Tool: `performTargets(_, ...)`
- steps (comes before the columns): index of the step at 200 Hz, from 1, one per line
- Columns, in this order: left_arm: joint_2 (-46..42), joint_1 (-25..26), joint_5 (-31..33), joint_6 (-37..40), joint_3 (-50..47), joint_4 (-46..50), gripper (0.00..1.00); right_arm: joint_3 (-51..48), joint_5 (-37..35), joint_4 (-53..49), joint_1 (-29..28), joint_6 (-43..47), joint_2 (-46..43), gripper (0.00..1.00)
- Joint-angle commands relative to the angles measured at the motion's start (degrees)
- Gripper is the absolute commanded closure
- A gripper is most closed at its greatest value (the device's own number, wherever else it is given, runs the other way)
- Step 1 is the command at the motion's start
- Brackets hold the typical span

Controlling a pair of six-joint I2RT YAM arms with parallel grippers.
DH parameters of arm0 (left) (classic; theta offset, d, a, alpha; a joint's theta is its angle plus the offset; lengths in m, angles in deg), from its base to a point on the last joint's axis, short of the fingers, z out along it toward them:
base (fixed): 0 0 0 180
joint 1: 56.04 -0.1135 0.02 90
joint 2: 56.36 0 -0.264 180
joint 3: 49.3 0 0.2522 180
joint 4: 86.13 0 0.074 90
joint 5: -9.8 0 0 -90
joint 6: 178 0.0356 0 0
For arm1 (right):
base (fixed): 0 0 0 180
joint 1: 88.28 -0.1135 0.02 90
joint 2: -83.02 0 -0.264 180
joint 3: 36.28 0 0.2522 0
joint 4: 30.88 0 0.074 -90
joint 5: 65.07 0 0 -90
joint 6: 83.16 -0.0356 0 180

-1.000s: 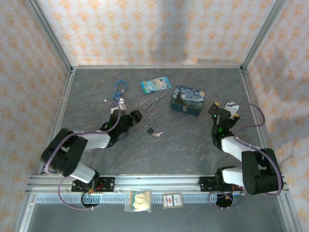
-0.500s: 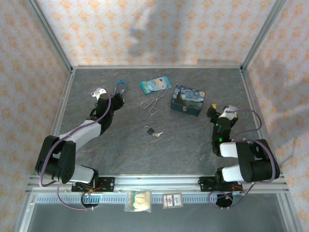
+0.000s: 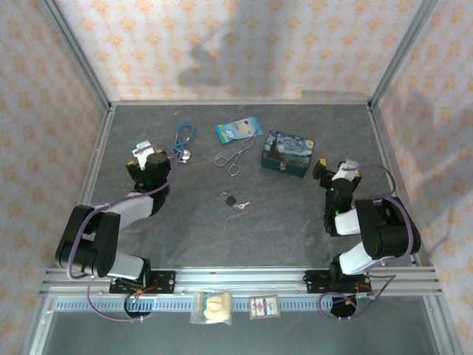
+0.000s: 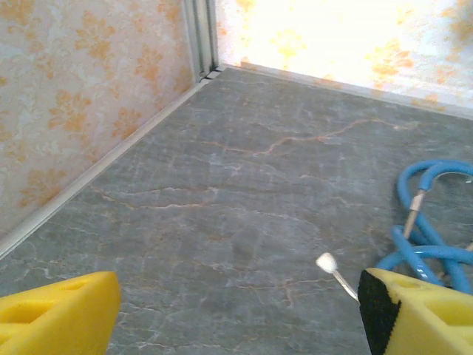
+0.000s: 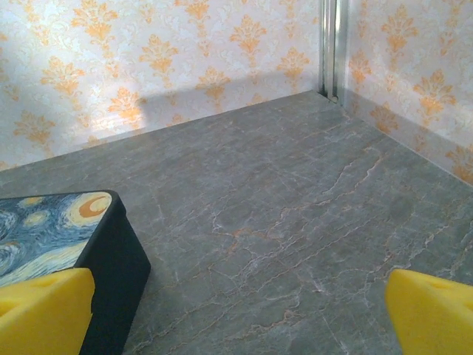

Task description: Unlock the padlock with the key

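The left pincer (image 3: 142, 155) stands wide, its yellow pads (image 4: 55, 314) far apart with bare stone between them. It sits at 10 o'clock from the padlock (image 3: 230, 198), well apart from it. The right pincer (image 3: 337, 169) is just as wide and empty, at 2 o'clock from the padlock.

The padlock lies flat near the middle of the desk (image 3: 295, 229), with the key (image 3: 243, 205) just beside it at 4 o'clock. The key's long axis runs roughly from 8 to 2 o'clock; which end is the tip is too small to tell, as is the padlock's heading.

The desk is grey stone veined with pale and rusty lines. Pale wallpaper with orange ornaments closes three sides, with aluminium posts in the corners. A painted tin (image 3: 287, 154), forceps (image 3: 235, 155) and a blue stethoscope (image 3: 182, 140) lie toward 12 o'clock.
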Motion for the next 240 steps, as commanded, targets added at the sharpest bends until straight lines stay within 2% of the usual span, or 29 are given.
performTargets(1, 3.26, -1.05, 3.22, 3.07, -2.91, -9.46, 0.15, 0.78, 0.79, 0.55, 0.28, 0.55, -0.45, 0.00)
performTargets(19, 3.31, -1.54, 0.94, 5.55, -5.18, -16.30, 0.14, 0.74, 0.79, 0.50, 0.28, 0.53, -0.43, 0.00)
performTargets(38, 3.38, -2.51, -4.56, 11.01, -11.61, -32.49, 0.14, 0.78, 0.79, 0.51, 0.26, 0.56, -0.47, 0.00)
performTargets(55, 4.07, -4.37, -9.29, 10.16, -16.79, -42.03, 0.14, 0.83, 0.75, 0.50, 0.29, 0.47, -0.51, 0.00)
performTargets(72, 3.57, -5.79, -14.22, 9.00, -20.07, -45.36, 0.14, 0.82, 0.79, 0.50, 0.26, 0.48, -0.44, 0.00)
performTargets(87, 8.18, -5.80, -14.94, 10.90, -22.80, -57.89, 0.14, 0.84, 0.83, 0.42, 0.27, 0.52, -0.40, 0.00)
performTargets(105, 4.69, -5.83, -15.53, 9.54, -21.16, -47.90, 0.13, 0.87, 0.79, 0.43, 0.26, 0.52, -0.40, 0.00)
performTargets(118, 7.23, -5.80, -15.36, 10.90, -20.61, -51.96, 0.11, 0.82, 0.79, 0.41, 0.25, 0.48, -0.47, 0.00)
performTargets(132, 5.69, -5.82, -15.44, 9.95, -19.72, -46.73, 0.06, 0.82, 0.79, 0.42, 0.29, 0.51, -0.45, 0.00)
performTargets(145, 6.69, -5.78, -15.28, 10.48, -20.20, -48.91, 0.01, 0.83, 0.81, 0.43, 0.31, 0.48, -0.49, 0.00)
performTargets(150, 7.00, -5.78, -15.24, 10.67, -20.29, -51.00, 0.01, 0.83, 0.83, 0.39, 0.26, 0.48, -0.46, 0.00)
performTargets(164, 6.06, -5.83, -15.23, 9.94, -19.72, -47.39, 0.01, 0.83, 0.83, 0.33, 0.31, 0.54, -0.49, 0.00)
performTargets(240, 6.54, -5.86, -14.59, 10.01, -19.98, -48.80, 0.01, 0.80, 0.79, 0.41, 0.34, 0.56, -0.51, 0.00)
